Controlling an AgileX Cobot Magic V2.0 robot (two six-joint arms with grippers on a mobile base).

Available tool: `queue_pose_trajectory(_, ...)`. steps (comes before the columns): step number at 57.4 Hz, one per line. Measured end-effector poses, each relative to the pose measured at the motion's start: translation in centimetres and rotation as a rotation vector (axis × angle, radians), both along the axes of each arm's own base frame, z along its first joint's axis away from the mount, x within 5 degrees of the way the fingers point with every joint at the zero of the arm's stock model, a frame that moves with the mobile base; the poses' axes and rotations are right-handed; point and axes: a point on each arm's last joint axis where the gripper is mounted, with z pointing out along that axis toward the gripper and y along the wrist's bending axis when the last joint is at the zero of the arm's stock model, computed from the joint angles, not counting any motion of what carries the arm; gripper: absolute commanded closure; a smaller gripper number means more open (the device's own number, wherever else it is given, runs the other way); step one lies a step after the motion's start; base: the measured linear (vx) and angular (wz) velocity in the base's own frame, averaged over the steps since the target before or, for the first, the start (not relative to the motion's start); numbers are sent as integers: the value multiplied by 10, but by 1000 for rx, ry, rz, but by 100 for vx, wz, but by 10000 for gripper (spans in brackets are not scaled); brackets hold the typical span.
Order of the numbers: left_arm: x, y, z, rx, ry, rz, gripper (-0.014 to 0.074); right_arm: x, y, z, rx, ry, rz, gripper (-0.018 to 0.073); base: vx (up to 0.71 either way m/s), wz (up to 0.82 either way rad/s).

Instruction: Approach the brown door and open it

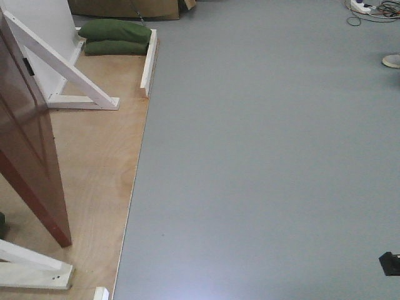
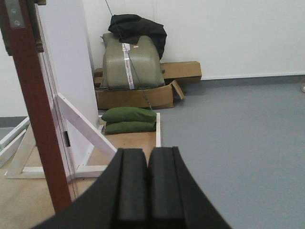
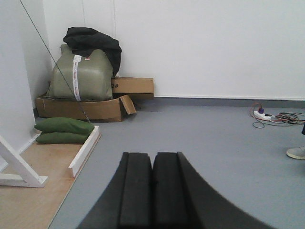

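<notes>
We saw the brown door (image 1: 28, 144) at the far left of the front view. It stood upright on the plywood surface (image 1: 94, 175), and its lower corner reached out toward the camera. In the left wrist view the same door showed as a narrow red-brown strip (image 2: 38, 119) at the left edge, just in front of a white panel (image 2: 66, 71). A small metal plate sat near the top of the strip.

The left end effector (image 2: 147, 191) was closed, its two dark pads pressed together with nothing between them, and it sat to the right of the door strip without touching it. The right end effector (image 3: 152, 191) was closed and empty in the same way, pointing over the grey floor (image 1: 269, 156).

A white diagonal brace (image 1: 62, 65) stood on the surface beside the panel. Two green sandbags (image 1: 115, 37) lay stacked at the far end of the surface, beside a white border strip (image 1: 149, 59). Behind them an olive bag (image 2: 131, 62) sat in an open cardboard box (image 2: 138, 98), with a black garment (image 2: 138, 28) draped over it against the white wall. Well away on the right, a power strip (image 3: 264, 115) with tangled cables lay on the floor, and the toe of a shoe (image 3: 296, 152) showed at the edge.
</notes>
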Motion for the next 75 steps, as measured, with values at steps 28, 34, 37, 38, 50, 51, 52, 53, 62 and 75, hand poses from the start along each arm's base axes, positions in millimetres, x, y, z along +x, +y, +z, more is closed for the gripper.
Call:
queue_pose_trajectory(28,0,0,0,0,0,0,600,0,0,0,0,0,0,559,44,5)
queue_pose_trajectory(34,0,0,0,0,0,0,600,0,0,0,0,0,0,559,40,2)
queue_pose_trajectory(37,0,0,0,0,0,0,600,0,0,0,0,0,0,559,38,0)
queue_pose_trajectory(38,0,0,0,0,0,0,600,0,0,0,0,0,0,559,37,-1)
queue_pose_trajectory(50,0,0,0,0,0,0,600,0,0,0,0,0,0,559,32,-2)
queue_pose_trajectory(51,0,0,0,0,0,0,600,0,0,0,0,0,0,559,26,-1)
queue_pose_trajectory(52,0,0,0,0,0,0,600,0,0,0,0,0,0,559,23,-1)
queue_pose_trajectory(53,0,0,0,0,0,0,600,0,0,0,0,0,0,559,21,0)
queue_pose_trajectory(62,0,0,0,0,0,0,600,0,0,0,0,0,0,559,12,4)
queue_pose_trajectory(75,0,0,0,0,0,0,600,0,0,0,0,0,0,559,1,1)
